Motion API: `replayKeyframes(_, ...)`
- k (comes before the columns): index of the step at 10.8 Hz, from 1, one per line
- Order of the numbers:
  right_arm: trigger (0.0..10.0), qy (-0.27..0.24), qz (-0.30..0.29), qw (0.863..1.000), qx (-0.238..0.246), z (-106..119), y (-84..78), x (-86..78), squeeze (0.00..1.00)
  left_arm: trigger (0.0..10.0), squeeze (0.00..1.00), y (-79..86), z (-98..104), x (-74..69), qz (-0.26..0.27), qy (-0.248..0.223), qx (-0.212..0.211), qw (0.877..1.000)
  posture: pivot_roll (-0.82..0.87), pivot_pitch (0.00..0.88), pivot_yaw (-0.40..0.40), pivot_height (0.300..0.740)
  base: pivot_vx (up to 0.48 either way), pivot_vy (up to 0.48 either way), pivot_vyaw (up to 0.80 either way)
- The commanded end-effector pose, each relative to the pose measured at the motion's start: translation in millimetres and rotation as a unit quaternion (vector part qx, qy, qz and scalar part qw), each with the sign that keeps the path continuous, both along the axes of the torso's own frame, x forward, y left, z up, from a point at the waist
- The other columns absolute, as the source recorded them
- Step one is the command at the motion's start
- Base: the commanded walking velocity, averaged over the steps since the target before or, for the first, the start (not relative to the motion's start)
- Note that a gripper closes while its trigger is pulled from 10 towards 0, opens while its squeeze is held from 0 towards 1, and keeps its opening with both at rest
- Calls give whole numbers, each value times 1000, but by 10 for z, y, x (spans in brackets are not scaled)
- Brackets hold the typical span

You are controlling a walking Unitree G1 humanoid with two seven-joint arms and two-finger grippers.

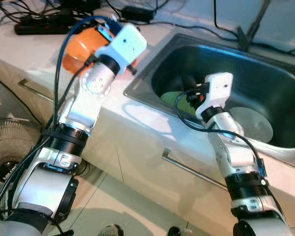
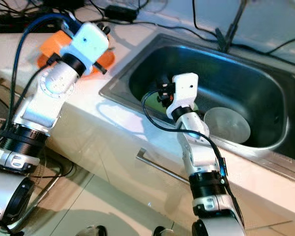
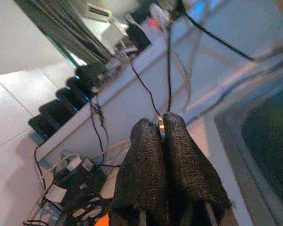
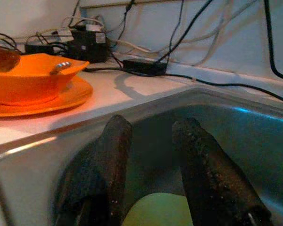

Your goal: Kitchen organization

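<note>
Right hand point(image 4: 151, 155), fingers apart and empty, hung over green dish point(image 1: 174, 98) in sink point(image 2: 265, 142); next likely descent and grasp.

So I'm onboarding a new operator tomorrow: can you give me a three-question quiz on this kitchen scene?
1. True or false: the left gripper is shut on something thin and metallic.
2. Where does the orange bowl sit? A) in the sink B) on an orange plate on the counter C) on the floor
3. Fill in: the right gripper, fingers apart, hangs over the ____ plate in the sink.

Key: 1 true. 2 B: it rests on the orange plate beside the sink. 3 green.
</note>
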State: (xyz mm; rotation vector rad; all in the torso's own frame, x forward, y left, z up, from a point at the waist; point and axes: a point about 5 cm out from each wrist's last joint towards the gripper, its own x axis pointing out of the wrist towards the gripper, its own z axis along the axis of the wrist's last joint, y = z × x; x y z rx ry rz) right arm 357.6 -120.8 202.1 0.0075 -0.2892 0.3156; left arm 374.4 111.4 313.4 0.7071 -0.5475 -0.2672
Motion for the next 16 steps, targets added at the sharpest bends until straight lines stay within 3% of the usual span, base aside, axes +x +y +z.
replayKeyframes(1,10000,-10,-1,1000,8,35,-4,17,0,10000,0,-20,71,-51,-16,-5,-15,1000,166,50,-39,740,0,0,0)
replayKeyframes(3,10000,-17,-2,1000,10,60,1,49,0,10000,0,-126,390,-238,-66,-108,-76,989,161,32,-32,740,0,0,0)
replayKeyframes(4,10000,-19,-3,1000,12,72,1,68,0,10000,0,-244,371,-287,-105,-108,-97,984,159,28,-29,740,0,0,0)
replayKeyframes(7,10000,-36,9,999,11,146,-45,42,0,10000,0,-591,-52,-353,-180,-18,-164,970,143,24,-15,740,0,0,0)
replayKeyframes(8,10000,-40,20,999,8,162,-69,27,298,10000,0,-628,-111,-361,-188,-6,-176,966,139,25,-12,740,0,0,0)
replayKeyframes(9,10000,-39,24,999,2,169,-127,16,1000,10000,0,-637,-169,-357,-184,8,-196,963,137,27,-12,740,0,0,0)
replayKeyframes(12,10000,-29,104,993,-38,94,-69,-89,1000,10000,0,-640,-276,-380,-181,29,-207,961,129,40,-9,740,0,0,0)
replayKeyframes(13,10000,-28,108,993,-43,75,-26,-100,0,10000,0,-668,-299,-389,-185,36,-208,960,129,40,-9,740,0,0,0)
replayKeyframes(16,10000,-25,121,992,-38,49,104,-117,0,10000,0,-821,-459,-452,-226,91,-205,948,134,39,-10,740,0,0,0)
